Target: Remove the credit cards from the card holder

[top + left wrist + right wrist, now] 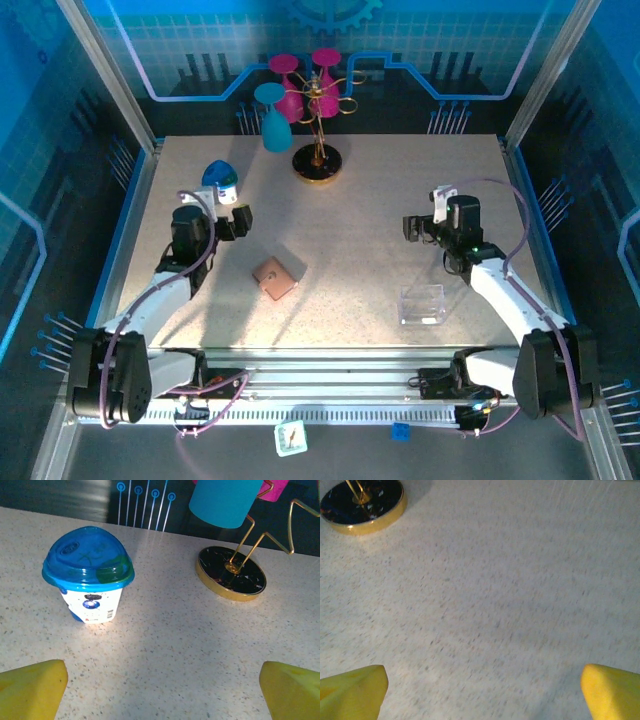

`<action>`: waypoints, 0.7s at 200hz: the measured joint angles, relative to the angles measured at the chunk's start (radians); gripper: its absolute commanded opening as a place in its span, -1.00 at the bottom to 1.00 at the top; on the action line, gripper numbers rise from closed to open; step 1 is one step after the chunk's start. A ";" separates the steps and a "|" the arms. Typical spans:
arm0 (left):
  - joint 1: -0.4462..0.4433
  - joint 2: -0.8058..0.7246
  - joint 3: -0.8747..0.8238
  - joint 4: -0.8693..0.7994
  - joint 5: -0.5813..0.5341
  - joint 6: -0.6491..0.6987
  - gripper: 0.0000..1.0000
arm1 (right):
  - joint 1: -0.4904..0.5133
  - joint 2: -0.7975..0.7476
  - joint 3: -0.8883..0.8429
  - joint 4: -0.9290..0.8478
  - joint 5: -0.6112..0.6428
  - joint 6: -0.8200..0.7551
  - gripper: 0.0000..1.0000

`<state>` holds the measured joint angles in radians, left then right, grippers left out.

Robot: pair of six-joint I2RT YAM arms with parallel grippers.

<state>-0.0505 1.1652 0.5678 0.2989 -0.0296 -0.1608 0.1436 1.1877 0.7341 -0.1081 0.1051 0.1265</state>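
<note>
The card holder is a small salmon-brown squarish wallet lying shut on the table, near the middle and towards the front. The credit cards are hidden. My left gripper hovers up and to the left of the wallet, beside a yogurt cup, and stands open; its yellow fingertips sit wide apart over bare table. At the right side of the table my right gripper is open too, its yellow fingertips spread with nothing between them.
A blue-lidded yogurt cup stands just ahead of the left gripper. A gold-rimmed stand with pink and blue cups is at the back centre. A clear plastic box sits front right, near the right arm.
</note>
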 measured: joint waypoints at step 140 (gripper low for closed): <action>-0.126 0.066 0.079 -0.189 0.108 -0.317 0.95 | 0.288 0.050 0.179 -0.682 -0.059 0.393 0.48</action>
<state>-0.1761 1.2312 0.6472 0.1101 0.0788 -0.4774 0.4313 1.2373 0.9127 -0.7902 0.0460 0.5194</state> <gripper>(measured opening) 0.981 0.763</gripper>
